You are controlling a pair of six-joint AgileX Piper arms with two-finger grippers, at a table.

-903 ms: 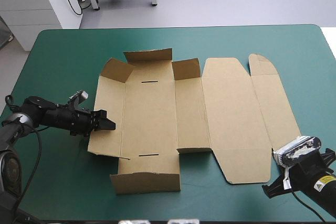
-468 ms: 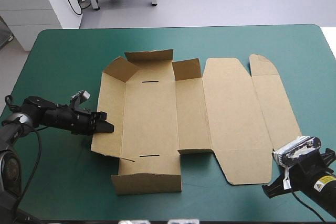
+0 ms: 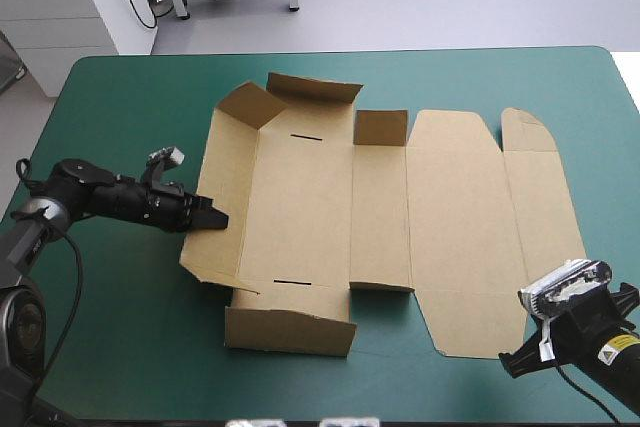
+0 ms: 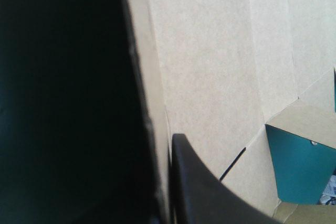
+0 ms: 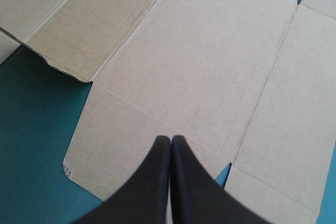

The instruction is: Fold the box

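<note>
The brown box (image 3: 300, 207) lies spread in the middle of the teal-green cover. Its left wall (image 3: 212, 182) is tilted up, its near flap (image 3: 290, 332) and far flaps (image 3: 312, 89) stand raised, and the lid panels (image 3: 455, 217) lie flat to the right. My left gripper (image 3: 212, 218) is shut on the left wall's edge. In the left wrist view, one black finger (image 4: 205, 192) presses the wall's inner face (image 4: 210, 77), and the other side is dark. My right gripper (image 5: 170, 141) is shut and empty, hovering over the lid's near corner flap (image 5: 131, 145).
Bare teal-green cover (image 3: 120, 327) lies left of and in front of the box. The right arm (image 3: 575, 332) sits at the table's near right corner. The table's far edge is close behind the raised far flap.
The whole box has slid right and turned a little. Its left wall and near flap stand steeper than before. My left gripper moved right with the wall. The right arm has not moved.
</note>
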